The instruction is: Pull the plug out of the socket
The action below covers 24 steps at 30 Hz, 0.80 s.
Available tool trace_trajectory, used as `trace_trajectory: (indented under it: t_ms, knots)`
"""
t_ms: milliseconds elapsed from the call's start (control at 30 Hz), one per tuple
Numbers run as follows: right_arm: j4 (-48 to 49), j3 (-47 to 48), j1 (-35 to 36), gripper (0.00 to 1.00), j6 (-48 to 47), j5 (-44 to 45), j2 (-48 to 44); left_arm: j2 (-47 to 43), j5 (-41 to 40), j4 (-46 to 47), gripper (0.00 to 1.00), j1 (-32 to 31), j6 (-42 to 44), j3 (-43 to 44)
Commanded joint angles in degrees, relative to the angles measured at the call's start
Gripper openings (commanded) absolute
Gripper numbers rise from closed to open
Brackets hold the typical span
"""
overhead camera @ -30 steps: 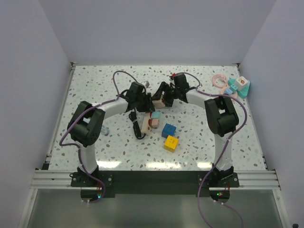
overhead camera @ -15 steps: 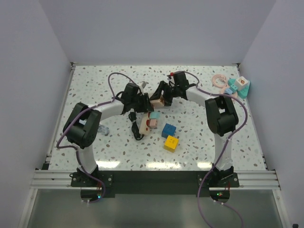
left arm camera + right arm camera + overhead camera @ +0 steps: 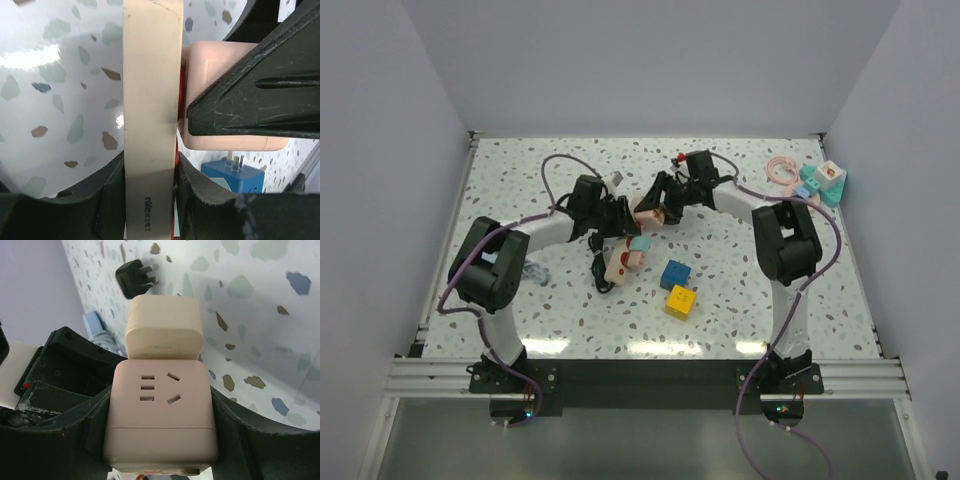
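Left gripper clamping socket (image 3: 160, 390), speckled terrazzo table (image 3: 740, 290), pale lilac walls (image 3: 650, 60)

In the left wrist view the socket (image 3: 150, 100) is cut off by the top and bottom edges. Neither end is shown, and its outlet faces are turned out of sight. The pink block (image 3: 215, 65) beside it is largely covered by a scratched black part (image 3: 260, 95), so whether the two are joined cannot be told. Only the top of a blue block (image 3: 232, 177) with metal pins is seen. In the right wrist view the plug (image 3: 136, 276) is shown without its cord (image 3: 601, 268), and a pale blue thing (image 3: 96, 322) is half hidden and cannot be identified. In the top view the left gripper (image 3: 623, 220) and right gripper (image 3: 655, 200) are too small and dark for their jaws to be made out, and the cord's upper end is lost beneath them.
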Motion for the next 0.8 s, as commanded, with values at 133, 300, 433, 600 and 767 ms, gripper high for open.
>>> trace_trajectory:
  t_ms: [133,300,433,600,767]
  knots:
    - [3.88,-8.16,4.23,0.00,6.86,7.62,-7.41,1.14,-8.55,-1.21,0.00,4.74,-1.83,3.76]
    - [-7.87,-2.73,0.46,0.00,-0.42,2.19,-6.44,0.97,-10.13,-3.49,0.00,4.91,-0.61,3.77]
    - [-17.18,2.55,-6.47,0.00,-8.33,-4.23,-4.51,0.44,-10.22,-3.23,0.00,5.53,-0.25,1.58]
    - [-24.70,8.28,-7.90,0.00,-13.71,-7.41,-0.90,1.23,-9.61,-2.88,0.00,5.71,-0.51,0.60]
    - [-4.78,-3.91,-2.02,0.00,1.09,0.47,-8.10,2.02,-8.29,-2.44,0.00,5.62,-2.36,1.92]
